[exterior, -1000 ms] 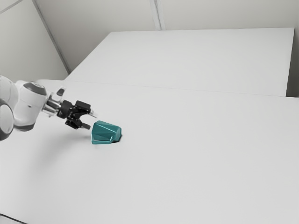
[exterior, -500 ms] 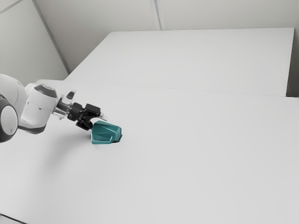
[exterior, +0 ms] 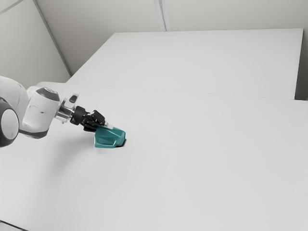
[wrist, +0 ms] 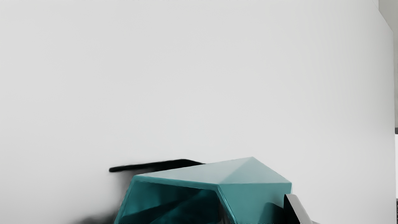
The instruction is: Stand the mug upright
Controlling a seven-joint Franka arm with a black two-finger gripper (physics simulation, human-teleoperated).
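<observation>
Mug [exterior: 110, 137] on its side on table [exterior: 202, 159], left of centre in the exterior view, open mouth toward the gripper [exterior: 106, 127]. Gripper's at the mug's upper-left edge there, arm [exterior: 41, 114] in from frame left. Wrist view looks partly into the mouth. Can't tell if the gripper's wide, narrow or holding the mug; overlap hides it.

The mug [wrist: 261, 193] is teal all over, paler and almost silvery on its upper facets, deepening to a dark blue-green inside, with no printed pattern. It lies on a plain worktop [exterior: 202, 163] of very light grey, while the arm [exterior: 38, 113] is white with dark grey bands, its jaws mostly black, and the wall [exterior: 106, 17] a soft warm grey.
</observation>
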